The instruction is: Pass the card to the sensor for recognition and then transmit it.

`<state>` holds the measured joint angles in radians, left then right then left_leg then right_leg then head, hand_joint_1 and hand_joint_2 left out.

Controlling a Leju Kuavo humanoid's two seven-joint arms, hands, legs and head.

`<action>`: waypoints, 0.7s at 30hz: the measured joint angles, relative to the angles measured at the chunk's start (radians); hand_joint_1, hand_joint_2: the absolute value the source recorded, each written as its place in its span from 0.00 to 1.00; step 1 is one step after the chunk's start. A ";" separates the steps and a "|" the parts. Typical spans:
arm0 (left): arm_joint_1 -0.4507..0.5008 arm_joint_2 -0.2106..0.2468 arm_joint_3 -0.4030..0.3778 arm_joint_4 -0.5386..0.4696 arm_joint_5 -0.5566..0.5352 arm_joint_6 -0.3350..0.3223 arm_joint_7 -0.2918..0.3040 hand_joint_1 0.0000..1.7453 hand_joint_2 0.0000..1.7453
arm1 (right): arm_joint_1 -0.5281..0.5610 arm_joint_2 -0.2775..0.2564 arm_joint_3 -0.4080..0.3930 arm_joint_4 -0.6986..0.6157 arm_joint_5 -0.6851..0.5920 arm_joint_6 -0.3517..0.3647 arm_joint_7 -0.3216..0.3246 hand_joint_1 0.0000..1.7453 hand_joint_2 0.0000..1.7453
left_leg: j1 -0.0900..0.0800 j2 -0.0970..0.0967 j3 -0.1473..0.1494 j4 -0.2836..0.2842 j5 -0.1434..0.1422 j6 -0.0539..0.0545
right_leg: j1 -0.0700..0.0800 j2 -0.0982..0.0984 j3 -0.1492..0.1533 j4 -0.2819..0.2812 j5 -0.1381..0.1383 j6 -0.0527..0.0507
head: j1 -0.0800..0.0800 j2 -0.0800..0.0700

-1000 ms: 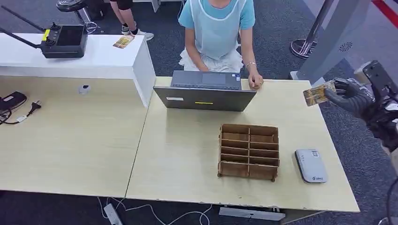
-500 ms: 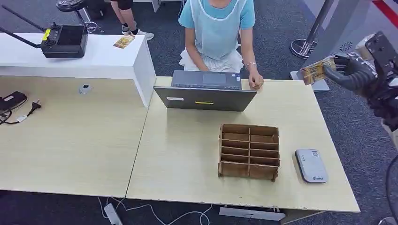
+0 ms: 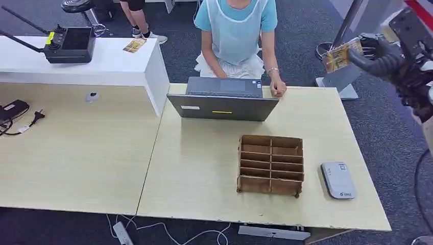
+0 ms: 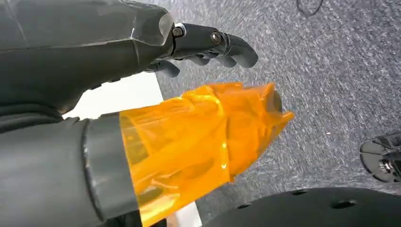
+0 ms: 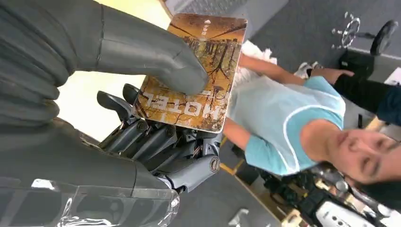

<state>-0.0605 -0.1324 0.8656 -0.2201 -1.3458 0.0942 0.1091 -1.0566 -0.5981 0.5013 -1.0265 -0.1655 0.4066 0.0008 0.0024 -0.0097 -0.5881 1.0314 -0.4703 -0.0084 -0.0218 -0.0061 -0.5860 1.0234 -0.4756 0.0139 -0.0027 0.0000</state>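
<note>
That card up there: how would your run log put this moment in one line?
right hand: holds card aloft | sensor: on table, untouched | left hand: holds nothing

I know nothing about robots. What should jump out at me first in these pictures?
The robot's right hand, raised at the far right beyond the table, pinches a brown hotel card between thumb and fingers. A person in a light blue top sits behind a laptop. Nearer stands a wooden divided organizer.

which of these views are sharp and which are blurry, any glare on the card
Head view: evenly lit and sharp across the pale wooden table. Left wrist view: the grey carpet is streaked with blur, while the orange translucent film is crisp. Right wrist view: the brown hotel card in the right hand is sharp, its print readable, with no strong glare; the person behind looks soft.
</note>
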 joint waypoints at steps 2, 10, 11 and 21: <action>0.000 -0.005 0.008 0.000 0.003 0.006 0.003 0.00 0.00 | -0.030 0.011 0.014 0.013 0.009 -0.002 0.003 1.00 1.00 | 0.000 0.000 0.000 0.000 0.000 0.000 | 0.000 0.000 0.000 0.000 0.000 0.000 | 0.000 0.000; 0.000 -0.010 0.025 0.000 0.005 0.008 0.006 0.00 0.00 | -0.072 0.031 0.046 0.045 0.013 -0.007 0.003 1.00 1.00 | 0.000 -0.001 0.000 0.000 0.000 0.000 | 0.000 0.000 0.000 0.000 0.000 0.000 | 0.000 0.000; 0.000 -0.011 0.025 0.000 0.005 0.008 0.006 0.00 0.00 | -0.073 0.032 0.050 0.047 0.013 -0.008 0.003 1.00 1.00 | 0.000 -0.001 0.000 0.000 0.000 0.000 | 0.000 0.000 0.000 0.000 0.000 0.000 | 0.000 0.000; 0.000 -0.012 0.033 0.000 0.010 0.014 0.020 0.00 0.00 | -0.102 0.056 0.090 0.045 0.150 -0.084 0.018 1.00 1.00 | 0.000 0.000 0.000 0.000 0.000 0.000 | 0.000 0.000 0.000 0.000 0.000 0.000 | 0.000 0.000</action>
<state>-0.0607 -0.1442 0.8988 -0.2201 -1.3363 0.1083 0.1293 -1.1588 -0.5421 0.5913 -0.9816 -0.0151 0.3223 0.0183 0.0025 -0.0100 -0.5881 1.0314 -0.4703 -0.0085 -0.0217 -0.0062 -0.5859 1.0235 -0.4755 0.0140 -0.0027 0.0000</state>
